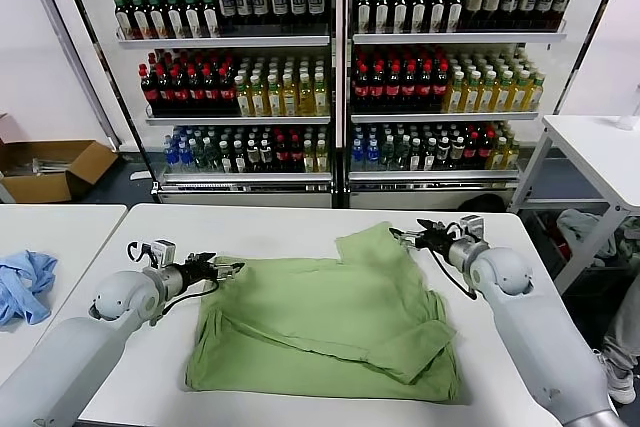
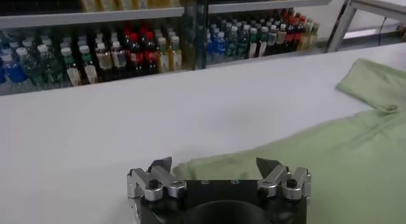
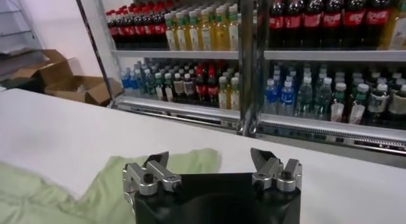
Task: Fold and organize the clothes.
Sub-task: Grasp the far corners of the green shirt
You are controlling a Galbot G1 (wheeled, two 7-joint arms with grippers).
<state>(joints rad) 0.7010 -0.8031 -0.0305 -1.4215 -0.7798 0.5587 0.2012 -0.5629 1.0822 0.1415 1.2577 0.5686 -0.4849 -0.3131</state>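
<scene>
Polo shirt: the light green polo shirt (image 1: 330, 317) lies spread and partly folded on the white tabletop (image 1: 300, 222), near its front edge, with rumpled folds along its lower right side
Sleeve: one green flap (image 1: 375, 247) reaches back toward the far side of the tabletop, just beside the right gripper; it also shows in the left wrist view (image 2: 374, 82) and the right wrist view (image 3: 177, 162)
Left gripper: the left gripper (image 1: 222, 268) sits low at the shirt's far left corner, its jaws spread apart and empty; in the left wrist view (image 2: 216, 165) the green cloth edge (image 2: 209, 168) lies between and just beyond the fingertips (image 2: 162, 164), not pinched
Right gripper: the right gripper (image 1: 408, 237) hovers at the far right of the shirt, next to the raised flap, jaws released and holding nothing; in the right wrist view (image 3: 212, 158) both fingertips (image 3: 261, 157) stand clear of the cloth
Blue cloth: a light blue cloth (image 1: 25, 282) lies crumpled on the neighbouring table (image 1: 60, 222) to the left, well apart from the shirt
Background: a glass-fronted cooler (image 1: 335, 67) packed with bottles stands behind the tabletop; an open cardboard box (image 1: 50, 167) rests on the floor at the left
</scene>
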